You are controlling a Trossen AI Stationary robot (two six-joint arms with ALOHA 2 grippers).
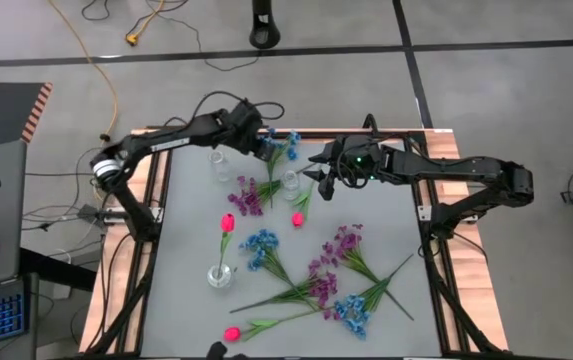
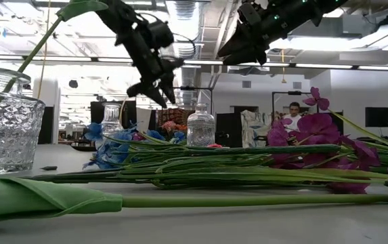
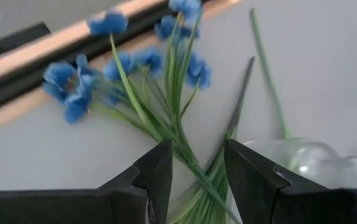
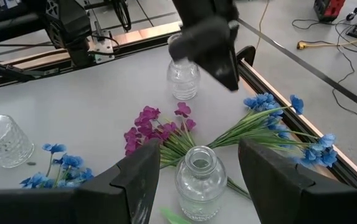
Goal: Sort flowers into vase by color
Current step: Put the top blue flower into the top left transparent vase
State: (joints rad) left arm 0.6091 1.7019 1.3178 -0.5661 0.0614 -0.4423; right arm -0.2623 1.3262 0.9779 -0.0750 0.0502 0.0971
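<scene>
Hiding part of the blooms, the left gripper (image 3: pixel 194 168) straddles blue flowers (image 3: pixel 134 68).

A blue spray (image 1: pixel 286 145) lies at the counter's far edge, its stalks running toward a clear vase (image 1: pixel 291 183). Just beside it lies a purple spray (image 1: pixel 247 194), and a pink tulip bud (image 1: pixel 297 218) sits near that vase. One pink tulip (image 1: pixel 227 223) stands upright in a glass vase (image 1: pixel 220 273). A third, empty vase (image 1: pixel 220 164) stands at the far left. Nearer the front, blue (image 1: pixel 260 245) and purple (image 1: pixel 344 240) sprays lie flat with crossed green stalks, with another blue cluster (image 1: pixel 351 312) and a tulip (image 1: pixel 233 334) at the front edge.
</scene>
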